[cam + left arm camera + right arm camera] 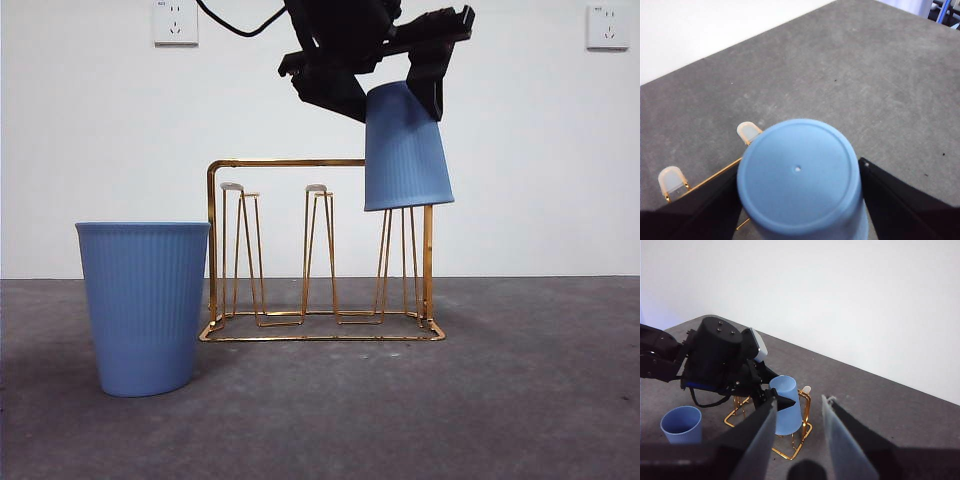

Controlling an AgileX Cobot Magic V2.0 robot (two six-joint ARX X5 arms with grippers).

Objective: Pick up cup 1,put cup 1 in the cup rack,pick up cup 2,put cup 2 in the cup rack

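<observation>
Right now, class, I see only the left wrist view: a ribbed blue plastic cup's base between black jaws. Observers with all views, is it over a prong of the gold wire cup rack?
Observer: Yes. The left gripper holds the inverted blue cup, slightly tilted, over the end prong of the gold wire cup rack.
Operator: Where is the other cup?
Observer: The second blue cup stands upright on the table by the rack's other end.
Operator: And the right gripper?
Observer: The right gripper is open, empty, back from the rack.

Wall (pixel 100 130): plain white, evenly lit.
Sockets: one white outlet (pixel 175 21) is mounted at 11 o'clock, another (pixel 608 26) at 1 o'clock.
Table (pixel 520 400): covered in dark grey, speckled.
</observation>
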